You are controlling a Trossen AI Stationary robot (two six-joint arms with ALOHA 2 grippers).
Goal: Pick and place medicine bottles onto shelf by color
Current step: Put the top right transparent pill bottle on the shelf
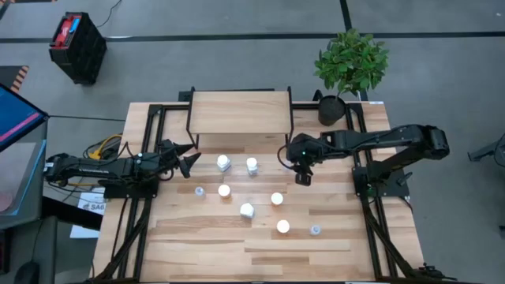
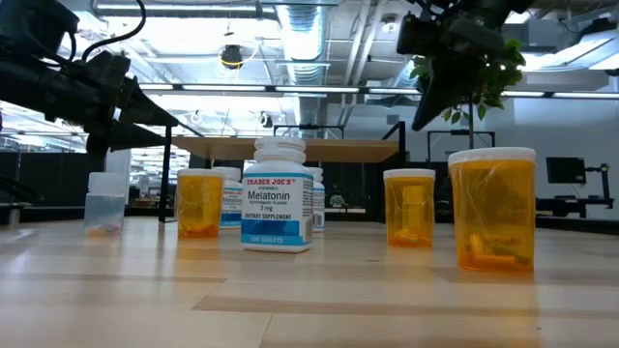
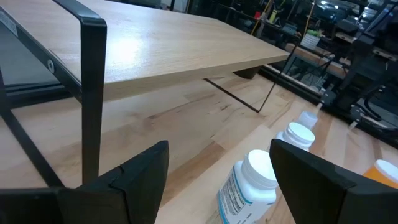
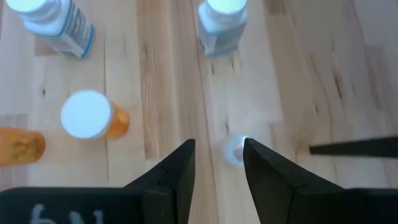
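Hovering above the worktop [image 1: 197,244], the right gripper [image 1: 302,175] hangs near the shelf's right front corner with its fingers a little apart and nothing between them. Seen past those fingers, a small clear bottle [image 4: 235,149] stands on the worktop right under the gap, so this looks like the approach to a pick. Farther off from it stand an orange bottle [image 4: 93,117] with a white cap and two white bottles [image 4: 55,18], and another orange one lies at the edge of that view.

Out to the side, the left gripper [image 1: 183,162] sits by the shelf's left front leg, fingers spread wide and empty, with a white bottle [image 3: 249,186] just ahead of it. The shelf [image 1: 239,113] carries no bottles on top, while the rest [image 1: 247,210] are scattered across the worktop in front of it.

Sorting seems barely begun. Next the right gripper probably needs to drop straight down, staying centred on the little clear bottle, then close gently; the bottle is narrow and light, so an off-centre squeeze could tip it.
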